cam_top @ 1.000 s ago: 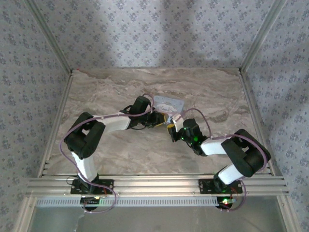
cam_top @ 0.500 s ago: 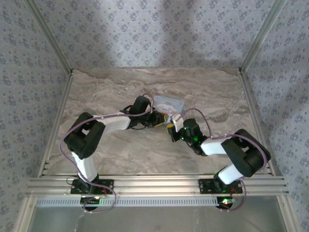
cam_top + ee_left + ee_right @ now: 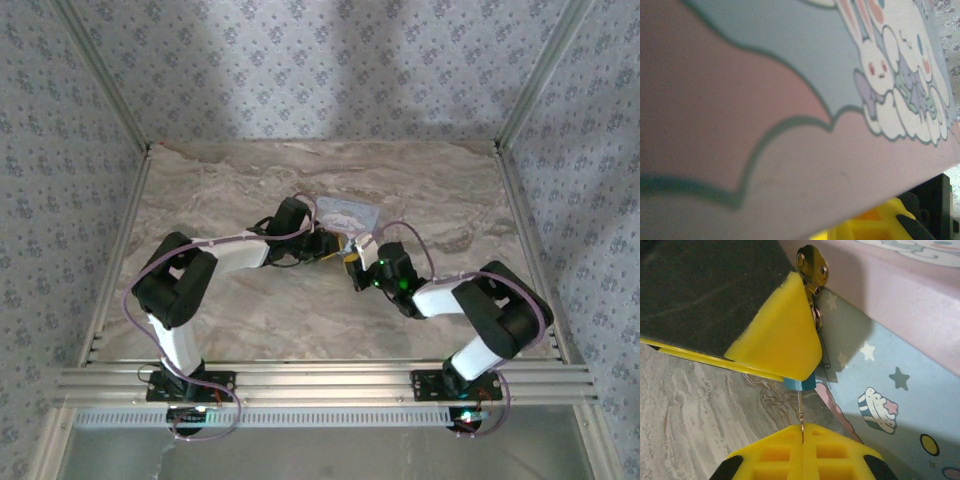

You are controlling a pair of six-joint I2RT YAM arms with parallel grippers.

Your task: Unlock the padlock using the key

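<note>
Your right hand has nudged in toward the box, pinched shut on the key. The key tip now meets the padlock, below the hasp. Left hand sits at the padlock, can't tell its grip. Looks like insertion's starting; keep it straight.

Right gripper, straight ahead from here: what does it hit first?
The right gripper would probably meet the blue padlock first, where its pinched key points; the left arm's yellow finger sits just above it. Depth is unclear.
</note>
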